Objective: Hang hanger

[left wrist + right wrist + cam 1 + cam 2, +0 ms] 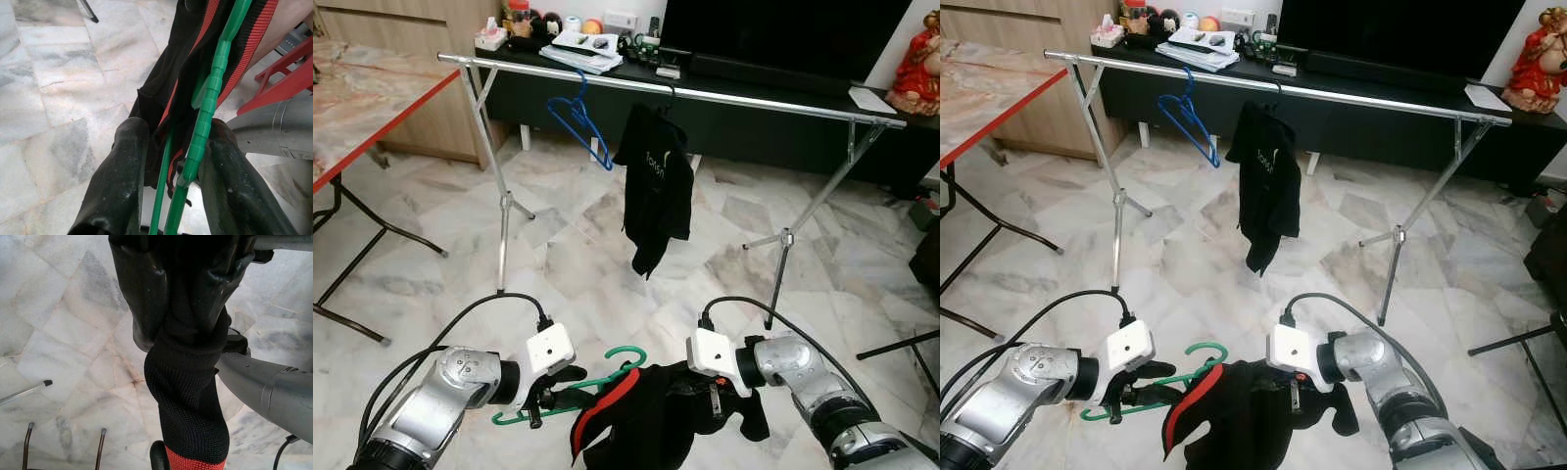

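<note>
A green hanger carries a black garment with red trim, held low in front of me. My left gripper is open around the hanger; in the left wrist view the green hanger runs between its fingers. My right gripper is shut on the black garment; the right wrist view has its fingers clamped around a knitted black cuff. Ahead stands a silver clothes rail holding an empty blue hanger and a hung black jacket.
A marble-topped table with a red edge stands at the left. Behind the rail is a black TV bench with clutter on it. The rail's splayed legs rest on a marble floor. A black chair leg reaches in at the right.
</note>
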{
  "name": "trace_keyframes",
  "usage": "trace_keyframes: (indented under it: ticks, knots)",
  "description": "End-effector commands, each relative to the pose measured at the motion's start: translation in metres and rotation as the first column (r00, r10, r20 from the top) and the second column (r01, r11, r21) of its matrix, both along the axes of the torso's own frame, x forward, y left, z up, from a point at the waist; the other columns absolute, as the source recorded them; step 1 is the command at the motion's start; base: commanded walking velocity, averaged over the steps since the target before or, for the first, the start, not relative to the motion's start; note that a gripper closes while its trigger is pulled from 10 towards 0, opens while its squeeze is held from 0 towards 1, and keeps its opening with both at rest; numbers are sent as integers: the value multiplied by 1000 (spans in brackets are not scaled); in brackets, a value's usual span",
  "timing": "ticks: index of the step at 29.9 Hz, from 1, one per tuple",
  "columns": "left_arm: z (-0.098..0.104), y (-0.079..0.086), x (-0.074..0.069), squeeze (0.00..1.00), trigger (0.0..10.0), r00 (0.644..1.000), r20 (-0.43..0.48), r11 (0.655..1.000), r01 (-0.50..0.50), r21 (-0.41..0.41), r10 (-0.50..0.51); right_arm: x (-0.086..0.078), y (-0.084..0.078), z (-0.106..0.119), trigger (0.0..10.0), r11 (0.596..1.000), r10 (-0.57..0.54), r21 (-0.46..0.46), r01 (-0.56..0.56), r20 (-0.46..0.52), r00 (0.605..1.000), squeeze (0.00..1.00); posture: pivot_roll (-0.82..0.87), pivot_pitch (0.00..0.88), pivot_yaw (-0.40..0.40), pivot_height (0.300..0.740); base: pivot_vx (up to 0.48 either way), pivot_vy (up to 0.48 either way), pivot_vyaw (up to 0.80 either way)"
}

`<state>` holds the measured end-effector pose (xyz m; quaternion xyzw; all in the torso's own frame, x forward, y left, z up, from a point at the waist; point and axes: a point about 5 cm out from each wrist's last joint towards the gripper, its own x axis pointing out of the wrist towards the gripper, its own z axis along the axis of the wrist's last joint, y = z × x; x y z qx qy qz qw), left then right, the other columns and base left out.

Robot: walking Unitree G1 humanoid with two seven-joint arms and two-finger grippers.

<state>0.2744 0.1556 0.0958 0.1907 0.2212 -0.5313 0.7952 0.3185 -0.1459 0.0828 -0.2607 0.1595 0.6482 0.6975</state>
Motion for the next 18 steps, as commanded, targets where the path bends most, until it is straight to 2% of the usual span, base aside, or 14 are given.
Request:
trace_keyframes:
  ticks: [1, 18]
  knots:
    - [-1, -2, -1, 0, 0, 1000, -11, 1000, 15, -13, -15, 5, 0, 8, 10000, 1000, 8, -6, -8, 39, 999, 0, 43, 110, -119, 740, 0, 0, 0]
    - [0, -6, -1, 0, 0, 1000, -12, 999, 23, -30, -23, 5, -1, 7, 10000, 1000, -4, -10, 5, 42, 999, 0, 39, 108, -118, 740, 0, 0, 0]
